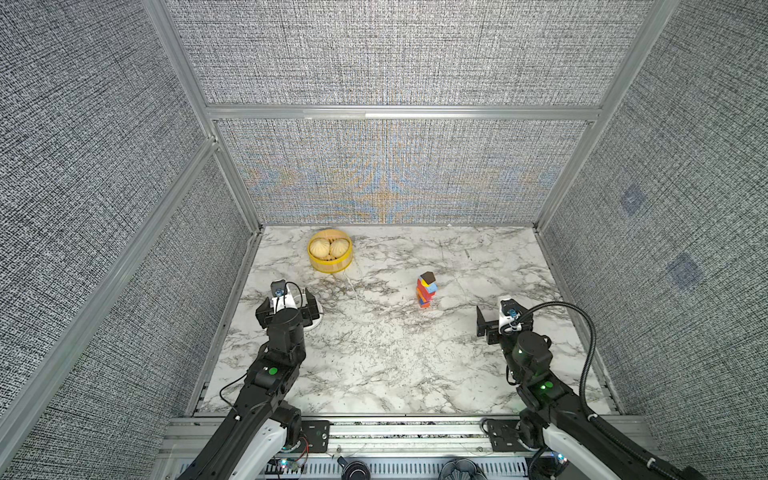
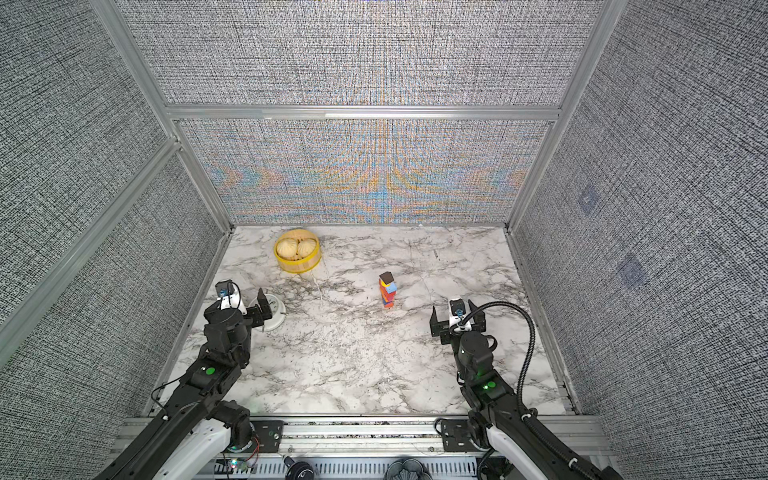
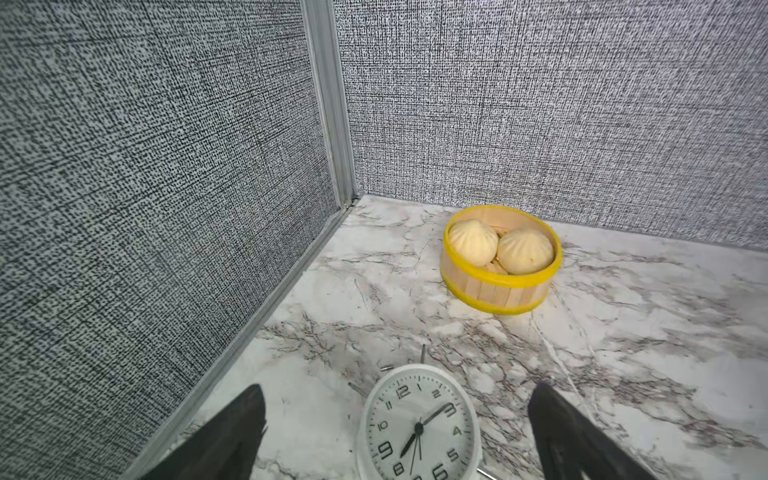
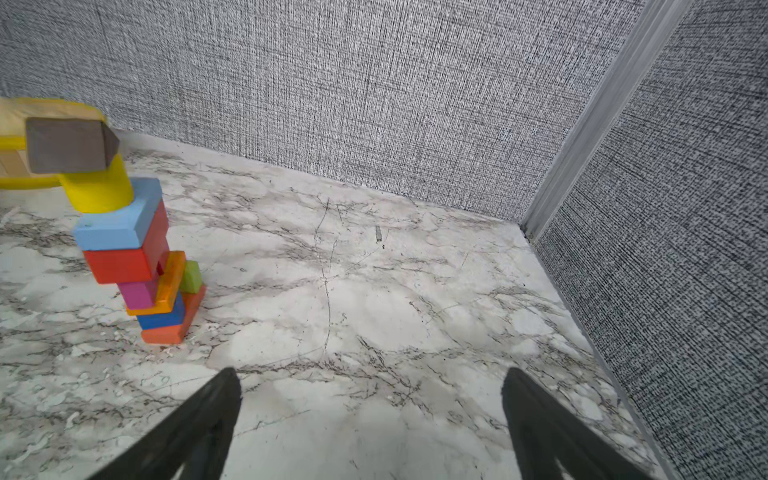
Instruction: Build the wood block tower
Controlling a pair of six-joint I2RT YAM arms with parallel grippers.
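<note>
- First, the left end effector is seen at the left of the table, its jaws spread wide with nothing gripped.
- A white round clock is seen lying face up on the table, under that end effector and between its two black fingers in the left wrist view; contact cannot be judged.
- Farther back, near the rear wall, a round yellow-rimmed basket is placed, and two pale buns are held in it.
- The tower is stood right of the middle of the table, well apart from both end effectors, as shown in both top views.
- The tower is topped by a dark brown block; under it a yellow cylinder, a light blue block, a red block, a pink block, an orange bar, a lime block, a blue block and an orange base are stacked unevenly.
- The right end effector is held at the right, nearer the front than the tower, jaws wide apart and empty over bare marble.
</note>
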